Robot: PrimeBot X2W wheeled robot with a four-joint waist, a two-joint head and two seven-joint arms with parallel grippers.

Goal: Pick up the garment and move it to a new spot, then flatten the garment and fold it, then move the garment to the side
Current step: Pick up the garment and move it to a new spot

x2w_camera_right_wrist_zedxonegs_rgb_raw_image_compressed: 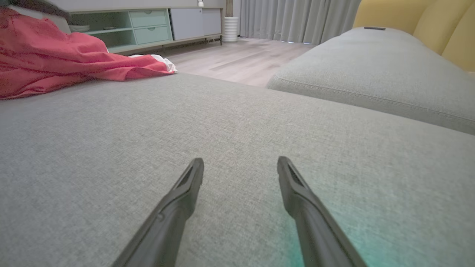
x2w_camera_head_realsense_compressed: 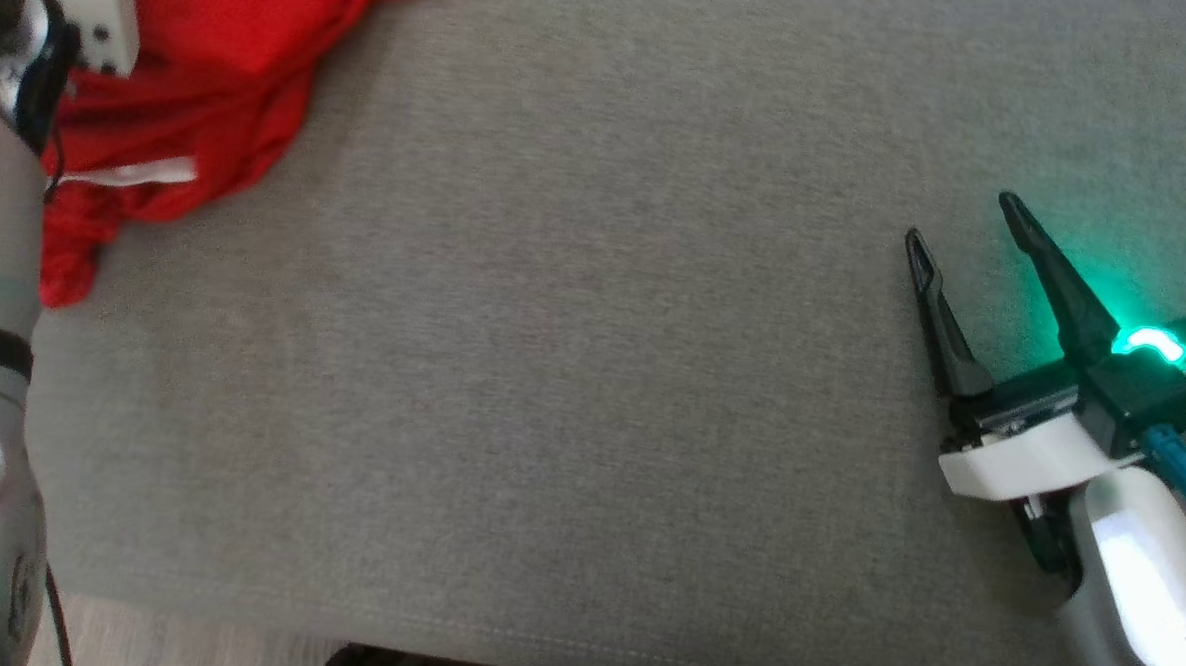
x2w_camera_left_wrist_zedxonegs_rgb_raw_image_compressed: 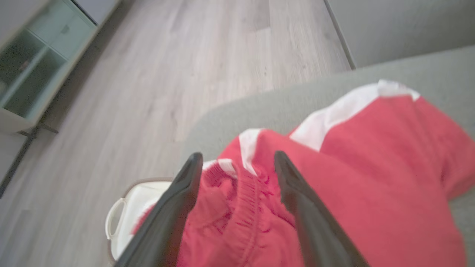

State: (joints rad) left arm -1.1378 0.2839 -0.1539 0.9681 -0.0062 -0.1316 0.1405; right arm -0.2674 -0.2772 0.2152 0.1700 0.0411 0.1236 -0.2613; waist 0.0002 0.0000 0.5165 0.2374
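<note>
The red garment with white trim lies bunched at the upper left of the head view, on the grey cushion. The left wrist view adds its gathered elastic waistband, framed between the spread fingers of the left gripper; whether they touch the cloth is hard to tell through the blur. At its lower left that view also shows a white handled container on the wooden floor. At the head view's right, the right gripper hangs with jaws wide apart over bare cushion, well apart from the garment.
</note>
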